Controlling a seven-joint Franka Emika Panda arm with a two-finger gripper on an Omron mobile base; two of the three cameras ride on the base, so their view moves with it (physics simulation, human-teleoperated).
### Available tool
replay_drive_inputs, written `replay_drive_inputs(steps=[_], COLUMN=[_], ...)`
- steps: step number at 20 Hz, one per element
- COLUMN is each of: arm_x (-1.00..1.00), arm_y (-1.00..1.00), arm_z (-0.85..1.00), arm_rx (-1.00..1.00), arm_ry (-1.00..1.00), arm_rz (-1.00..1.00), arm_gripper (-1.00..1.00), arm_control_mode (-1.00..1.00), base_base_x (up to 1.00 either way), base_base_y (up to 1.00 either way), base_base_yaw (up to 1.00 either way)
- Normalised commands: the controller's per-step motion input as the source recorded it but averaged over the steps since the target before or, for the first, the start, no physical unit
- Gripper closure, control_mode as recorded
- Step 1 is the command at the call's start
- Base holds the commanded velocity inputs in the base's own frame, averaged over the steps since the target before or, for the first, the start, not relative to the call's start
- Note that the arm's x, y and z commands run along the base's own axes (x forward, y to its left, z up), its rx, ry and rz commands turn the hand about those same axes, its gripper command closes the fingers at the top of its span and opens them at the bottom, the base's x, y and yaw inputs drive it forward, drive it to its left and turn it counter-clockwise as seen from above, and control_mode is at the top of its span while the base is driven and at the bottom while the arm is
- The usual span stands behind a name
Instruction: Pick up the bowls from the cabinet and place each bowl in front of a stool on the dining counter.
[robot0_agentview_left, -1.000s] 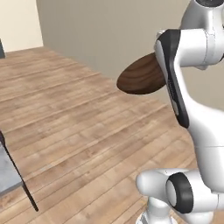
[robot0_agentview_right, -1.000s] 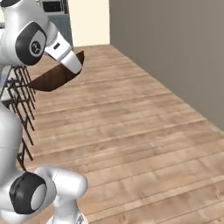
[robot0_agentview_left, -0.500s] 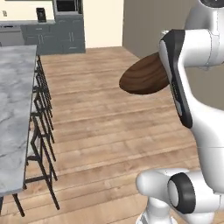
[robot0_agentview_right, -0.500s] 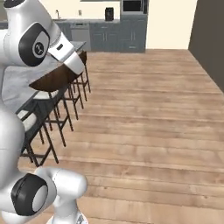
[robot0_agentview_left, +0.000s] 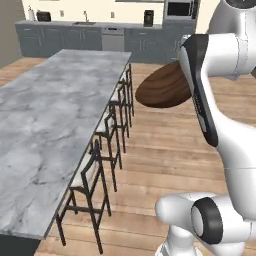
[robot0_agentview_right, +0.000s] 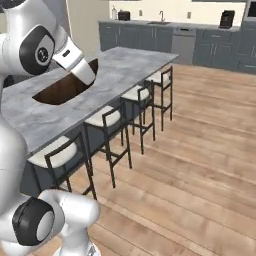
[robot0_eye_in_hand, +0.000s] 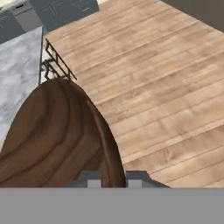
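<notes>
Fingers (robot0_eye_in_hand: 89, 178) pinched tight on the rim of the wooden bowl (robot0_agentview_left: 164, 91), carried high and tilted, with the marble counter (robot0_agentview_left: 47, 115) and stools (robot0_agentview_right: 102, 116) off to the arm's left.

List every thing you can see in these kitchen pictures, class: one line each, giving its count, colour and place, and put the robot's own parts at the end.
bowl: one, dark brown wood-grain, held up in the air beside the island, over the floor.
dining counter: one, grey-white veined marble top, long island left of the robot.
stools: at least four, cream seats with thin black frames, in a row along the island's near side, tucked partly under the top.
floor: light brown wood planks, across the room.
lower cabinets: a run, grey, along the far wall.
microwave: one, dark, high on the far wall.
arm: one, white with dark joints, rising from the base.
gripper: one, dark tips, shut on the bowl's rim.
</notes>
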Motion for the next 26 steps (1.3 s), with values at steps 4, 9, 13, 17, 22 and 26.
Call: replay_drive_inputs(steps=[4,9,13,17,22,26], arm_x=[0.0,0.0,0.0,0.0,0.0,0.0], arm_y=[0.0,0.0,0.0,0.0,0.0,0.0], arm_z=[0.0,0.0,0.0,0.0,0.0,0.0], arm_rx=[0.0,0.0,0.0,0.0,0.0,0.0], arm_ry=[0.0,0.0,0.0,0.0,0.0,0.0], arm_rz=[0.0,0.0,0.0,0.0,0.0,0.0], arm_gripper=[1.0,1.0,1.0,1.0,1.0,1.0], arm_control_mode=[1.0,1.0,1.0,1.0,1.0,1.0], base_base_x=[1.0,1.0,1.0,0.74,0.46,0.51], base_base_y=[-0.25,-0.16,-0.02,0.21,0.32,0.12], base_base_yaw=[0.65,0.63,0.58,0.52,0.5,0.52])
